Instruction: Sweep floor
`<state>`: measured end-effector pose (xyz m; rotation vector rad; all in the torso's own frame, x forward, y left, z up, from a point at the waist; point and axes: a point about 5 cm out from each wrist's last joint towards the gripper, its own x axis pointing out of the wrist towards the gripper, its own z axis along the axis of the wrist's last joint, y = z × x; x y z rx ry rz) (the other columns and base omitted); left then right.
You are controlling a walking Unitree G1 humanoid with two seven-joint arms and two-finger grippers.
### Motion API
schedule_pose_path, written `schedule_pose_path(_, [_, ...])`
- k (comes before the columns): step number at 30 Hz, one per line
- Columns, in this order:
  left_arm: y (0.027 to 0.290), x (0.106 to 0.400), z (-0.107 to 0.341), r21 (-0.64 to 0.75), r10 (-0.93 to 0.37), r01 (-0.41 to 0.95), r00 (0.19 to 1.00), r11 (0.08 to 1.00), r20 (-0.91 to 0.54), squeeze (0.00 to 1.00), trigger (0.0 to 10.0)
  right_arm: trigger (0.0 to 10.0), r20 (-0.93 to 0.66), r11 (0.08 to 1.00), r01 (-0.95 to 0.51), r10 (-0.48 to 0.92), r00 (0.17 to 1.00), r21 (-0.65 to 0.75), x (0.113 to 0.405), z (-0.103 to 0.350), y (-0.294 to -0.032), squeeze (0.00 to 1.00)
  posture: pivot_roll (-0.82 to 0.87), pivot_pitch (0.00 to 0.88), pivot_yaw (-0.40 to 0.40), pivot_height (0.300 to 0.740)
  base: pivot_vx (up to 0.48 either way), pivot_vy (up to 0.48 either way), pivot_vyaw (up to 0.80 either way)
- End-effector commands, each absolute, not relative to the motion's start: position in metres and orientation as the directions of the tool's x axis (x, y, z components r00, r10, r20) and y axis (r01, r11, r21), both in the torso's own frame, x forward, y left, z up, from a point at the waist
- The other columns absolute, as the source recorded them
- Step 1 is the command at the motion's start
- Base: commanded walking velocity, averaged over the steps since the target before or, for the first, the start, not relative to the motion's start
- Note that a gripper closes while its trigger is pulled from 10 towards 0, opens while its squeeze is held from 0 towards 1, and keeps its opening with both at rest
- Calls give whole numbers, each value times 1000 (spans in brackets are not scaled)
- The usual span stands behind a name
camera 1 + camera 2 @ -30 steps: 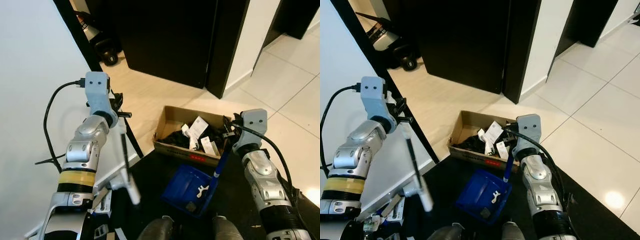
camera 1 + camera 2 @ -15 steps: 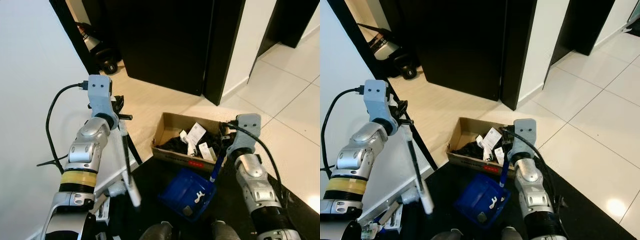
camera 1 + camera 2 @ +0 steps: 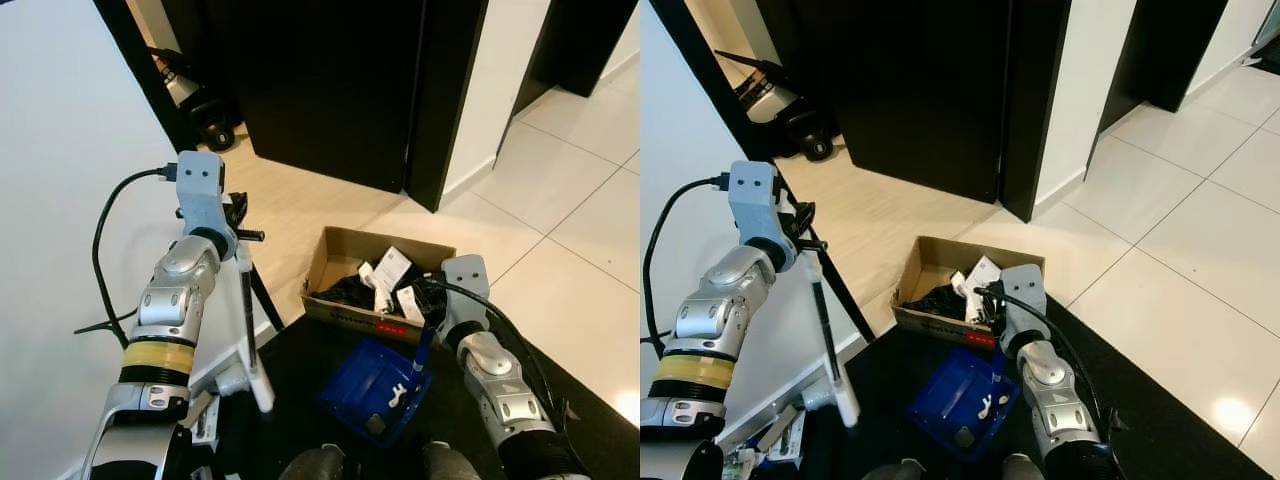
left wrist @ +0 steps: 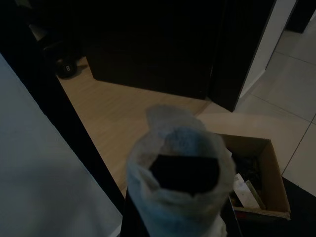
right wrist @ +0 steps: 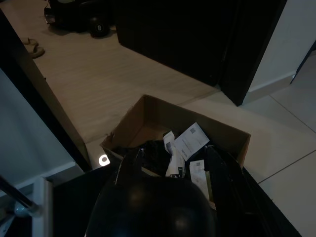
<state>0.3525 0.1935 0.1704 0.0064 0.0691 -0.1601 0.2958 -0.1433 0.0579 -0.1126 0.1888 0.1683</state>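
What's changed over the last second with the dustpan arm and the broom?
The right gripper has drawn in toward the cardboard box, carrying the blue dustpan by its handle, so the pan now sits nearer the box's front. The left gripper still holds the broom upright by the white wall; the box's contents look unchanged.

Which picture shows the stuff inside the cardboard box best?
The right wrist view: it looks straight down into the cardboard box, showing white papers and dark scraps. Both eye views show it smaller, partly behind the right arm. The left wrist view catches just its right half.
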Motion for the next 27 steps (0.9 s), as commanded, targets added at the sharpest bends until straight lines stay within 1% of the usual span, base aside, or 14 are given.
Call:
schedule_pose_path(1, [194,355,174,25,-153,154,987,988,-49,0,10000,10000,-246,975,-194,163,955,-108,287,45,-141,0,26,83,106,740,0,0,0])
schedule_pose_path(4, [193,355,174,24,-155,156,987,987,-48,0,10000,10000,-266,972,-207,171,949,-115,284,42,-139,0,23,83,104,740,0,0,0])
schedule_pose_path(11, [192,356,173,22,-157,158,986,987,-47,0,10000,10000,-264,978,-177,142,954,-114,282,41,-141,0,20,84,104,740,0,0,0])
schedule_pose_path(12, [191,356,173,21,-158,159,986,987,-47,0,10000,6980,-258,979,-172,138,956,-113,282,42,-141,0,18,84,103,740,0,0,0])
schedule_pose_path(13, [191,356,173,21,-158,159,986,987,-47,0,10000,6980,-258,979,-172,138,956,-113,282,42,-141,0,18,84,103,740,0,0,0])
schedule_pose_path(14, [191,356,173,21,-158,159,986,987,-47,0,10000,3608,-249,980,-164,132,959,-113,283,44,-142,0,18,84,102,740,0,0,0])
schedule_pose_path(15, [191,356,173,21,-158,159,986,987,-47,0,10000,3608,-249,980,-164,132,959,-113,283,44,-142,0,18,84,102,740,0,0,0])
schedule_pose_path(16, [190,356,173,20,-159,160,986,987,-47,0,10000,0,-239,982,-154,124,963,-113,284,45,-143,0,18,84,100,740,0,0,0])
schedule_pose_path(22, [190,356,172,17,-158,159,986,987,-47,0,10000,0,-213,983,-147,121,970,-112,286,50,-146,0,18,85,99,740,0,0,0])
schedule_pose_path(24, [190,356,171,16,-158,159,986,987,-47,0,10000,0,-155,971,-199,178,972,-134,288,63,-147,0,17,86,100,740,0,0,0])
schedule_pose_path(25, [190,356,171,16,-158,159,986,987,-47,0,10000,0,-155,971,-199,178,972,-134,288,63,-147,0,17,86,100,740,0,0,0])
schedule_pose_path(27, [189,356,171,19,-160,161,986,987,-47,0,10000,0,-113,956,-240,223,968,-170,291,76,-151,0,16,87,99,740,0,0,0])
